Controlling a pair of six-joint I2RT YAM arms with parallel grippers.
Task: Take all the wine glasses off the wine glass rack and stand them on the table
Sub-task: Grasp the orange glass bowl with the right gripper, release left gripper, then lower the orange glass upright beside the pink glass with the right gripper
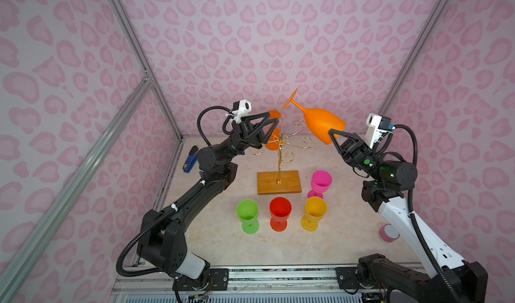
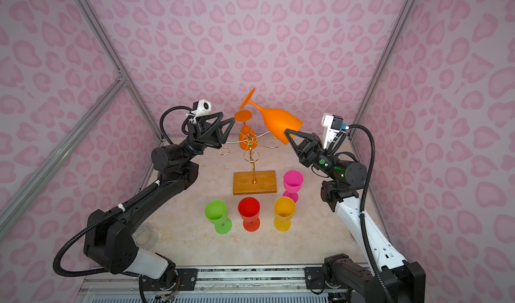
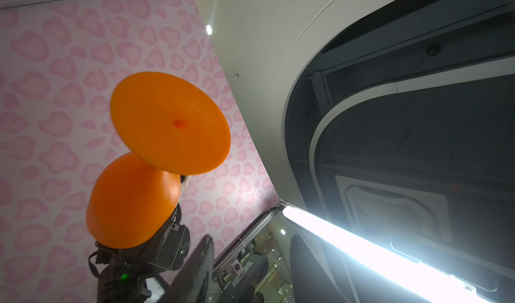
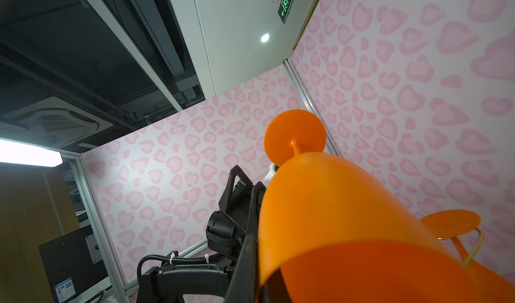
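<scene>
Goblets (image 1: 280, 212) stand before the rack (image 1: 267, 184); right jaws pinch the wine glass (image 1: 323, 123) (left jaws spread).

Green goblet (image 1: 247, 213), red goblet (image 1: 280, 211), yellow goblet (image 1: 315, 210) and pink goblet (image 1: 321, 182) stand upright (blue stapler (image 1: 190, 159) lies far left).

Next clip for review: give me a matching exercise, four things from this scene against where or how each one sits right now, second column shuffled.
Things:
1. orange wine glass on the right
2. orange wine glass on the left
3. pink glass
4. blue stapler

States:
A. hangs foot-up on the wine glass rack
B. lies by the left edge of the table
C. held tilted in the air by the right tool
D. stands upright beside the rack's wooden base

Pairs: 1-C, 2-A, 3-D, 4-B.
</scene>
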